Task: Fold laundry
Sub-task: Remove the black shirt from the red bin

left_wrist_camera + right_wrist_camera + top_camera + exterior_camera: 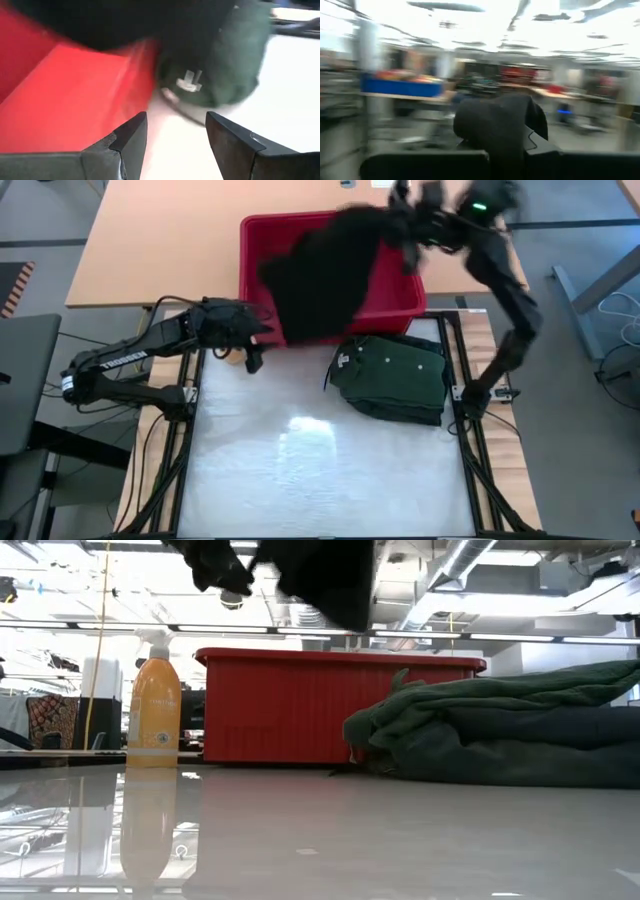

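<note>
Hoisting a black garment (330,275) above the red basket (405,298), the right gripper (405,225) pinches it between its fingers; left gripper (252,345) waits, fingers spread. One green shirt (392,375) lies folded on the tabletop (320,470); this piece remains.

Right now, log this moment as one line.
right gripper: shut on black garment, lifted over red basket | left gripper: open, empty, beside basket | green shirt: folded on table
</note>
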